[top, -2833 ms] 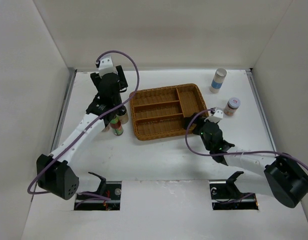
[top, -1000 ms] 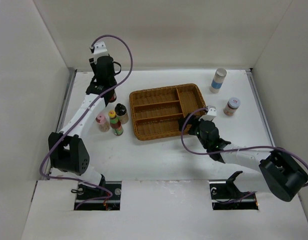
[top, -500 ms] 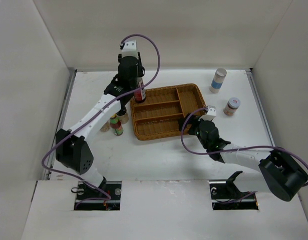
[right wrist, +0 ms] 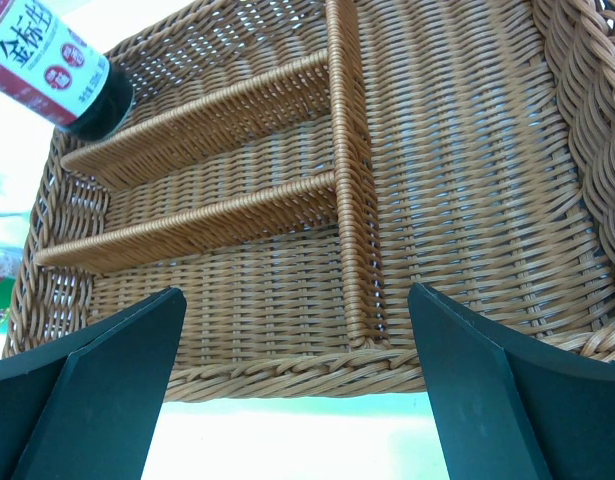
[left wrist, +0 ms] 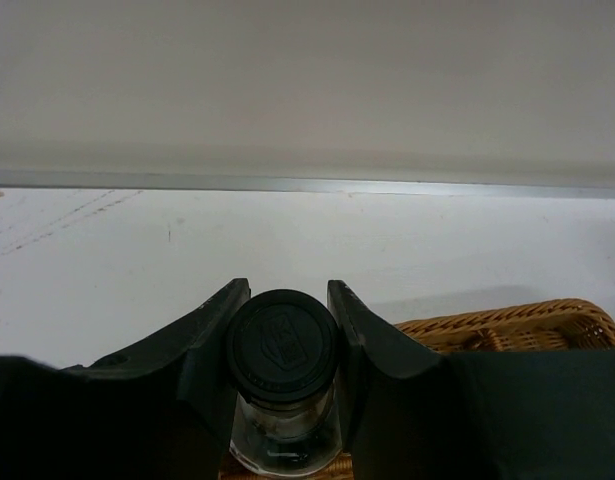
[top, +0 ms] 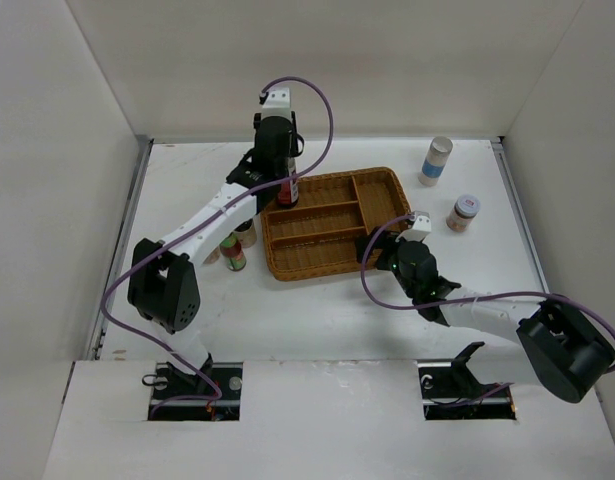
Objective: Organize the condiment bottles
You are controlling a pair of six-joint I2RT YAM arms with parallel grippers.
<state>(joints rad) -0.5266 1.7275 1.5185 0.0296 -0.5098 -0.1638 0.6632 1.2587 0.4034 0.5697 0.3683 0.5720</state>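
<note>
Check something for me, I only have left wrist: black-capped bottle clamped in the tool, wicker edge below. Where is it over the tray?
Observer: Top view: the bottle is at the far-left corner of the wicker tray, by the farthest long slot. I cannot tell if it has touched down.
Operator: Tray contents?
Observer: No bottles in it yet.
Operator: Right tool?
Observer: The right tool is open, holding nothing, by the tray's near-right corner.

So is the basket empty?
Empty: every compartment of the basket shows bare wicker. The left gripper holds a bottle over one corner.
</note>
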